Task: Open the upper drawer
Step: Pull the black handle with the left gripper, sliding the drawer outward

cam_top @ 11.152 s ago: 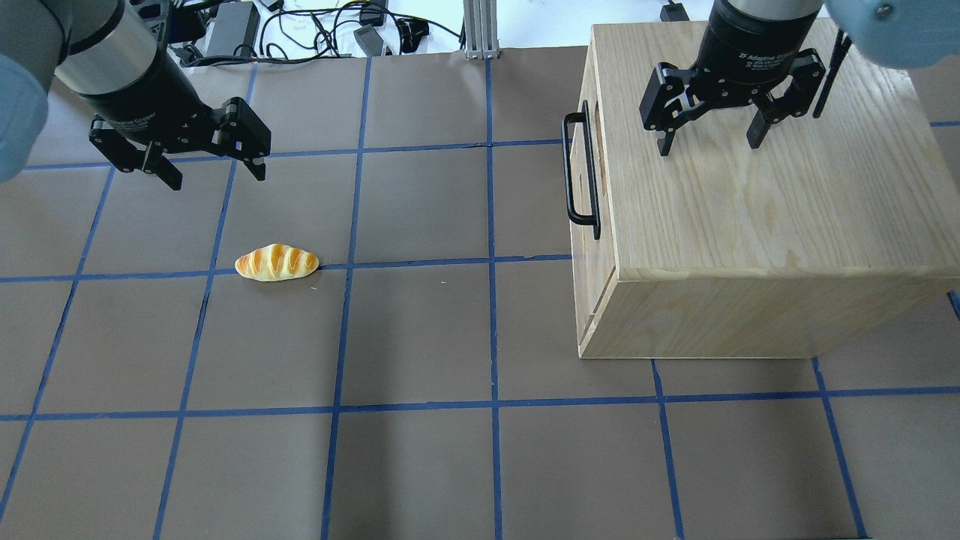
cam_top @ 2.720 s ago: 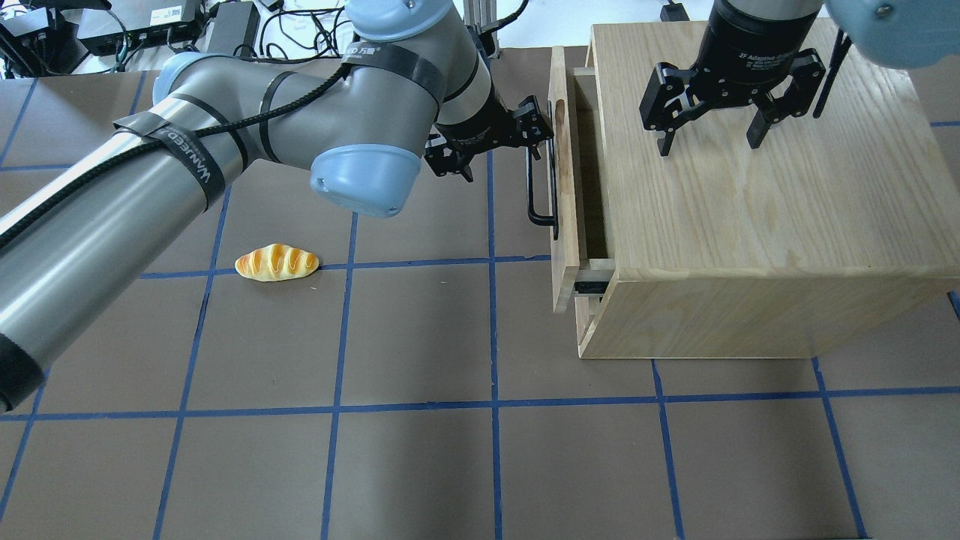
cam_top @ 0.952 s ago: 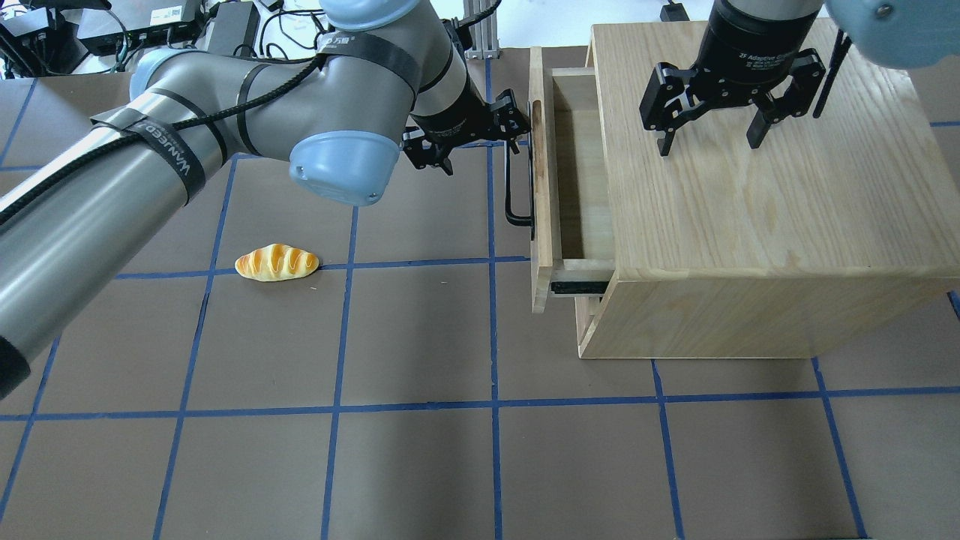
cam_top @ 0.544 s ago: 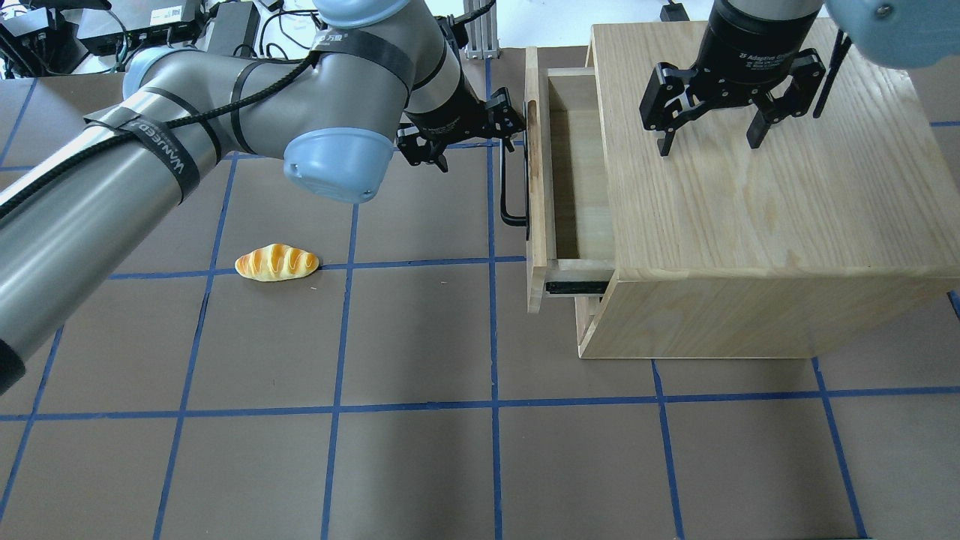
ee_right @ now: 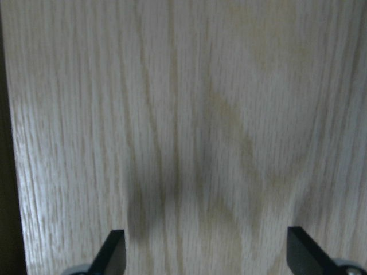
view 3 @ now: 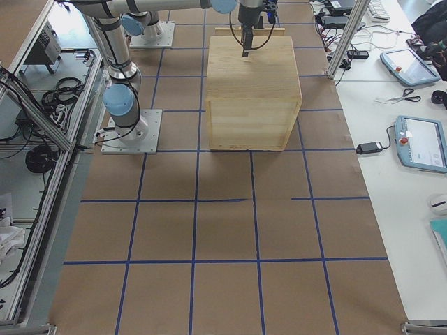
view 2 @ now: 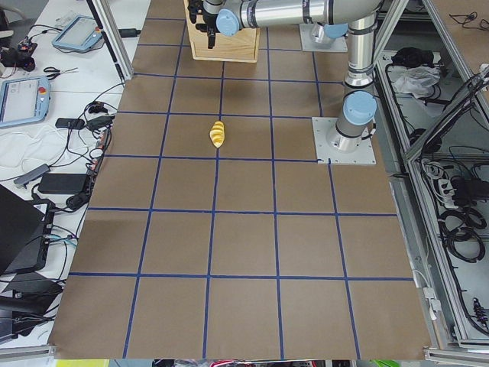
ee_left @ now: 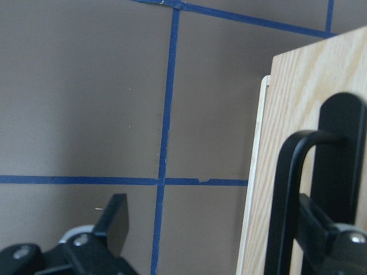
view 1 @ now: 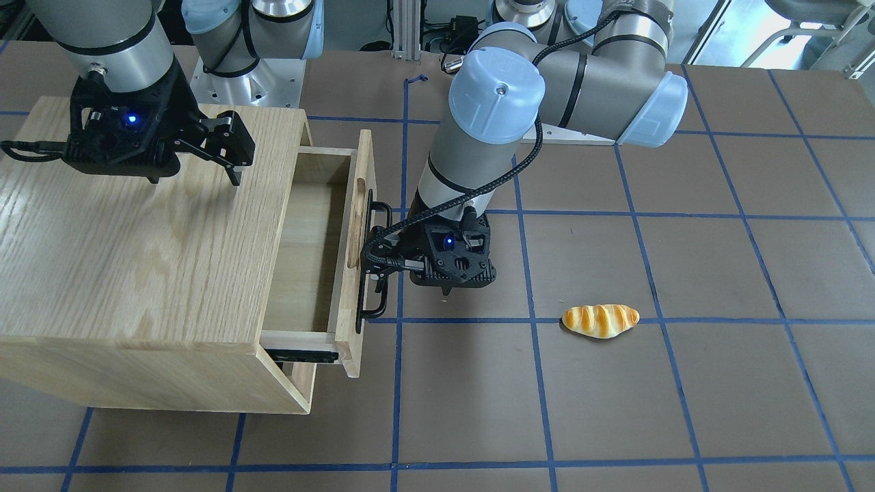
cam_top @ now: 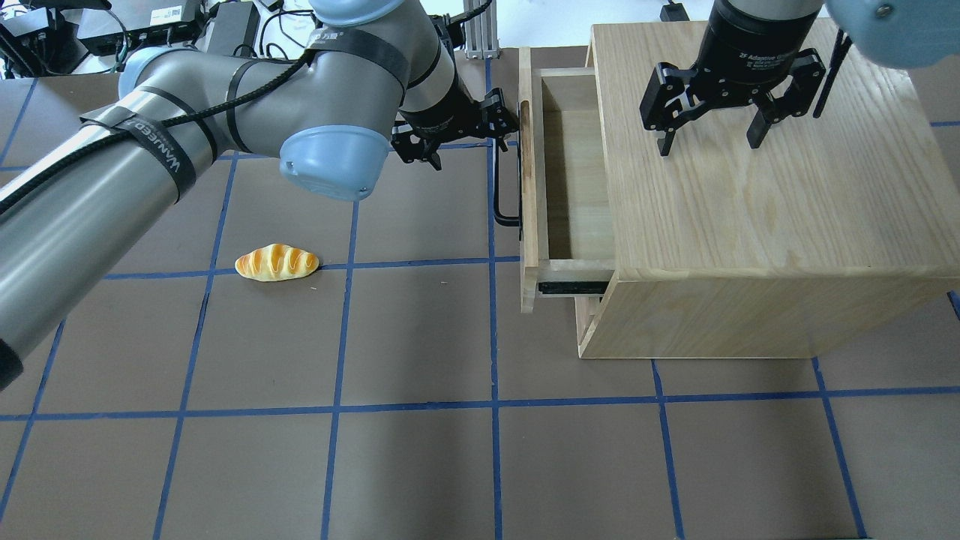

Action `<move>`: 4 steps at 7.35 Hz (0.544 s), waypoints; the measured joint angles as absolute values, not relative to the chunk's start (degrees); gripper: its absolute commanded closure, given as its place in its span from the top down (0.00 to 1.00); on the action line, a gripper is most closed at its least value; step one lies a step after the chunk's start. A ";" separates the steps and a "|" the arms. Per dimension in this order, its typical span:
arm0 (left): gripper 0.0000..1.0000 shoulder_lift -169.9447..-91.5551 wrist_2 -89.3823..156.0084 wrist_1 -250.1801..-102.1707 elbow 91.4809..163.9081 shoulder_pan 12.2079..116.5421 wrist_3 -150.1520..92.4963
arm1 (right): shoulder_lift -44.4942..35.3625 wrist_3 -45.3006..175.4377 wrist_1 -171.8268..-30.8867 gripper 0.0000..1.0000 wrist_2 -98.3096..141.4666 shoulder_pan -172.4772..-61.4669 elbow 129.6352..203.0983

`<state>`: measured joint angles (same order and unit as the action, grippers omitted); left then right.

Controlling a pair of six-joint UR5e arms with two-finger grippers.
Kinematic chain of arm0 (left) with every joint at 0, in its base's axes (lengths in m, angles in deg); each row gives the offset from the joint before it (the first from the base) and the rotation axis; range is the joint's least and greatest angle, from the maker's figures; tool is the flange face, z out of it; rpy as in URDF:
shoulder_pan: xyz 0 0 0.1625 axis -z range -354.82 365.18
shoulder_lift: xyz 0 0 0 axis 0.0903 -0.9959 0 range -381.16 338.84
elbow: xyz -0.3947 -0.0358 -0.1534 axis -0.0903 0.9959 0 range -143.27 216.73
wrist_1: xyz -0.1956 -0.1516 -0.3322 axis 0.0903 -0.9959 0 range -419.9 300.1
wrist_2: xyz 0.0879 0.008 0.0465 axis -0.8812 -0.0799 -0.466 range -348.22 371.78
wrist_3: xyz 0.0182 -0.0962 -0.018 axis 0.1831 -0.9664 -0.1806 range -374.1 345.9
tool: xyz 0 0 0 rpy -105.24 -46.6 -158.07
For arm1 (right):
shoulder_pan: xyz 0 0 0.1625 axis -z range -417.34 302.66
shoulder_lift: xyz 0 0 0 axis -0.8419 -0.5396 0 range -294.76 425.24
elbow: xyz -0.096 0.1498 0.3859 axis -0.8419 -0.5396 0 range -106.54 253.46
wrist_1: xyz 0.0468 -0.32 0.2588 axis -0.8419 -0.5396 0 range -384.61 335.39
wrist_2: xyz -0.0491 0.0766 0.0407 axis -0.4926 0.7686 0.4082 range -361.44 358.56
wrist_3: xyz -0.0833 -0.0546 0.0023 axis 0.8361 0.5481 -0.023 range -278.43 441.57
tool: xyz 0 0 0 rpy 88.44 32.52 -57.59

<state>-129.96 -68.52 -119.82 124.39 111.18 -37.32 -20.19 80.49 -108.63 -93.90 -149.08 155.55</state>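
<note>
The upper drawer (cam_top: 577,180) of the light wood cabinet (cam_top: 750,187) stands partly pulled out, its inside bare (view 1: 307,253). Its black bar handle (cam_top: 501,180) faces my left arm. My left gripper (cam_top: 469,142) is open, with one finger (ee_left: 318,223) hooked between the handle bar (ee_left: 284,200) and the drawer front (ee_left: 292,103), and the other finger (ee_left: 114,220) out over the table. It also shows in the front-facing view (view 1: 383,263). My right gripper (cam_top: 705,139) is open and empty, hovering just above the cabinet top (ee_right: 183,114).
A toy bread roll (cam_top: 277,262) lies on the brown mat left of the cabinet, and also shows in the front-facing view (view 1: 600,320). The plain lower panel (cam_top: 587,319) is shut. Cables and power supplies (cam_top: 225,30) lie beyond the table's far edge.
The left gripper has moved left with a finger behind the handle, and the upper drawer has slid further out of the cabinet. The right gripper and the bread roll have not moved.
</note>
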 measured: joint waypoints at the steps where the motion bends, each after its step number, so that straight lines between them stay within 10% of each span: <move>1: 1.00 -129.89 -68.85 -119.88 124.37 111.13 -36.87 | -20.19 80.48 -108.63 1.00 -93.91 -149.08 155.56; 4: 1.00 -130.00 -69.11 -119.98 124.31 110.92 -36.39 | -20.19 80.48 -108.63 1.00 -93.90 -149.10 155.58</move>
